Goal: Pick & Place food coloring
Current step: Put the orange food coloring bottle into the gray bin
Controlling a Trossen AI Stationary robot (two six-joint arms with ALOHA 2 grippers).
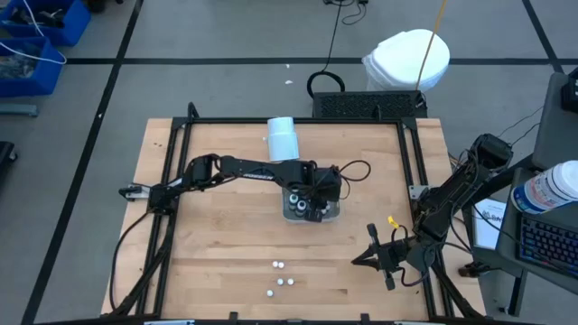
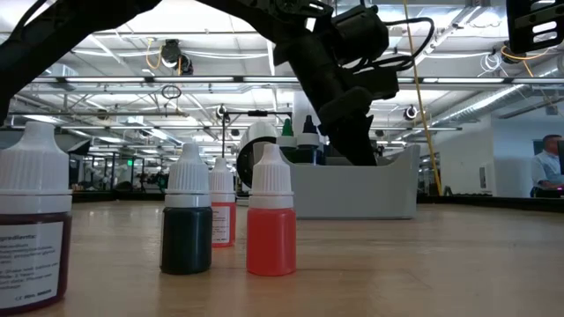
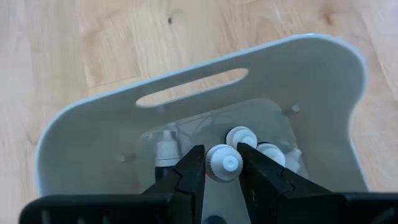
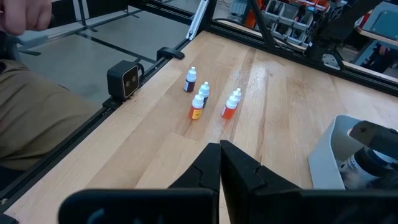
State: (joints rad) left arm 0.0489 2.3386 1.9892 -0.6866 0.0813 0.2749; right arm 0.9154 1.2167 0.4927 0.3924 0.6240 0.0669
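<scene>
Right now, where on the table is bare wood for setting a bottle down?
Free: the wide stretch between the tray and the five loose bottles, and the left side under the left arm. Crowded: inside the tray, where the left gripper holds a bottle among others.

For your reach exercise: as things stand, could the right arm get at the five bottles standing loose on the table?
Probably yes. The right gripper, shut and empty, waits beside the bottles with only bare table between them. The left gripper is busy over the tray, away from that path.
</scene>
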